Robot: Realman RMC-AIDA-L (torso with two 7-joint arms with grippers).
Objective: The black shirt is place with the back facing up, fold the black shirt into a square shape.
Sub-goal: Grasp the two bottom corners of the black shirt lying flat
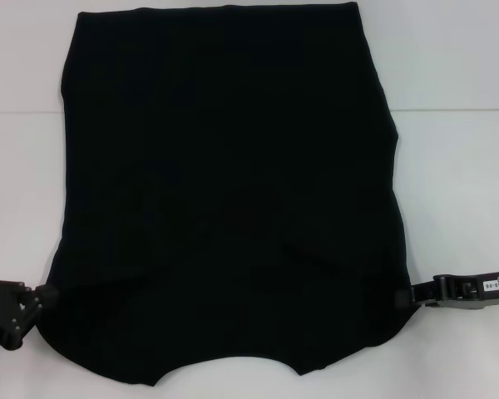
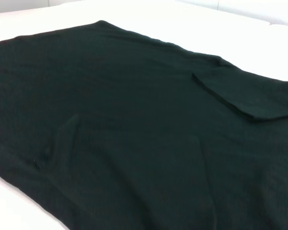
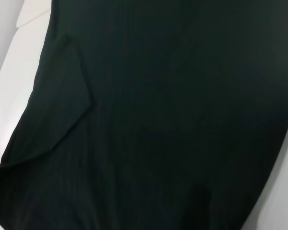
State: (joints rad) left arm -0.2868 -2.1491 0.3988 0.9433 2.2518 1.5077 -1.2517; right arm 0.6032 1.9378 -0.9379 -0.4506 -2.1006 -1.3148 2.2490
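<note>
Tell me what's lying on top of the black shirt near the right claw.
A folded-in sleeve flap lies on the black shirt, near the right claw. The left claw meets the opposite edge. Anything under the fabric, including print, is hidden.

Table [image 1: 457, 191]: white, smooth, matte; bare surface shows on both sides of the work area and at its far corners, reaching beyond each gripper to the picture edges. Seam [image 1: 457, 110]: thin pale line crossing the tabletop side to side, far ahead of both grippers. No other loose items can be made out on the surface.
</note>
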